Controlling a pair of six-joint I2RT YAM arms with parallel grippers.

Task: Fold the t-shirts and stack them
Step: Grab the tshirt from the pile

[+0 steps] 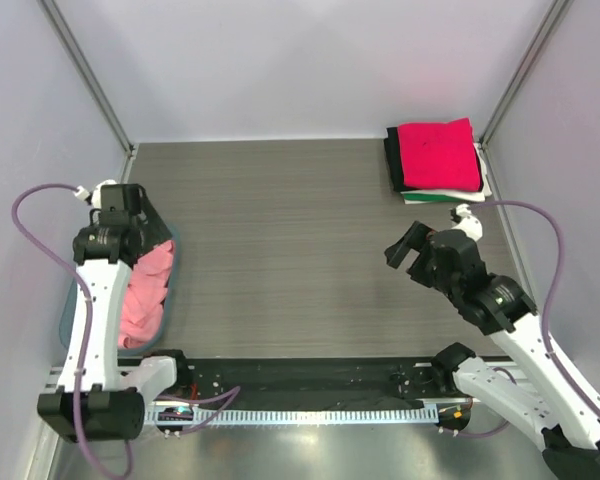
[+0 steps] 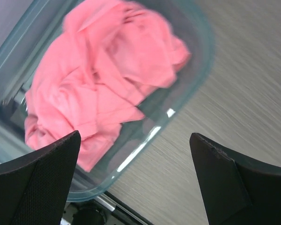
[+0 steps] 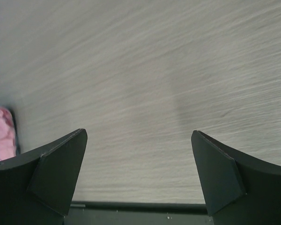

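Observation:
A crumpled salmon-pink t-shirt [image 1: 145,295] [image 2: 103,79] lies in the translucent blue bin [image 1: 170,285] [image 2: 145,145] at the table's left edge. My left gripper [image 1: 130,205] [image 2: 136,140] hovers above the bin's far end, open and empty, with the bin's rim between its fingers [image 2: 42,183]. Folded t-shirts are stacked at the back right: magenta-red [image 1: 438,155] on top, black [image 1: 392,165], white [image 1: 450,195] and green [image 1: 430,199] edges showing beneath. My right gripper [image 1: 408,250] [image 3: 138,136] is open over bare table, short of the stack.
The grey wood-grain table [image 1: 280,240] is enclosed by white walls on three sides. A black rail with the arm bases [image 1: 300,385] runs along the near edge. The bin shows at the left edge of the right wrist view [image 3: 2,133].

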